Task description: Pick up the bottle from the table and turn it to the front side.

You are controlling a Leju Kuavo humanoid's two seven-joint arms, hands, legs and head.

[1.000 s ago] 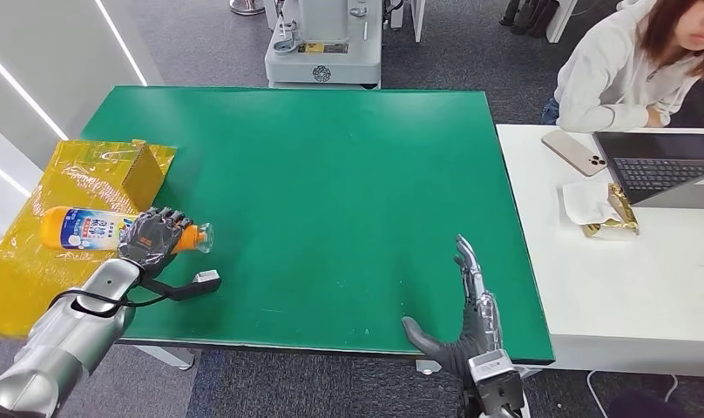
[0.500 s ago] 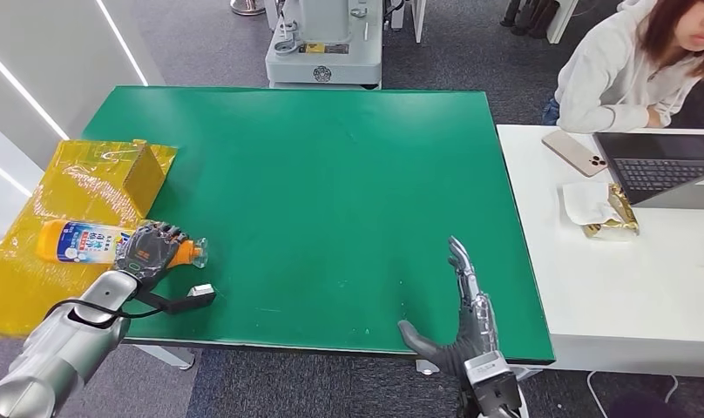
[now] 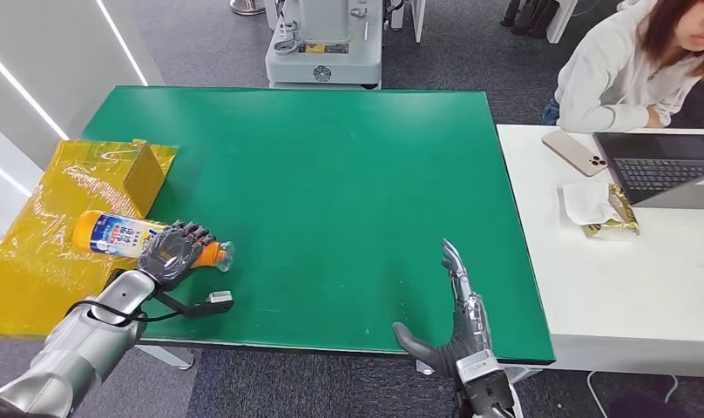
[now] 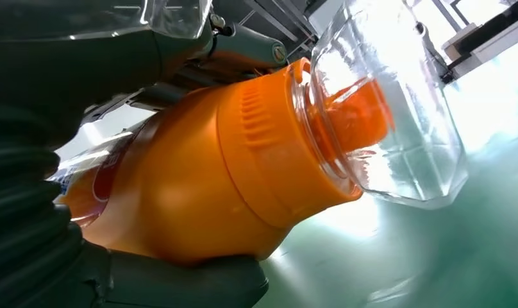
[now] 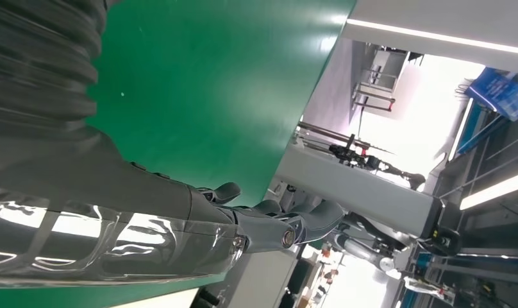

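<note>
An orange bottle (image 3: 113,233) with a blue and white label and a clear cap lies on its side, its body over the yellow wrap and its cap end over the green table (image 3: 331,174). My left hand (image 3: 172,252) grips it around the neck end. In the left wrist view the orange bottle (image 4: 199,173) and its clear cap (image 4: 391,109) sit right against the dark fingers (image 4: 179,282). My right hand (image 3: 457,313) is open, fingers straight, over the table's near edge, holding nothing. The right hand (image 5: 179,218) is held edge-on, well above the green surface.
A yellow foil-wrapped box and sheet (image 3: 78,200) lie at the table's left edge. A grey machine base (image 3: 324,43) stands behind the table. To the right is a white desk (image 3: 610,279) with a phone, a laptop (image 3: 662,170) and a person sitting.
My left hand has carried the bottle to the right and nearer the table's front, its cap end now further over the green surface. The right hand has shifted slightly left.
</note>
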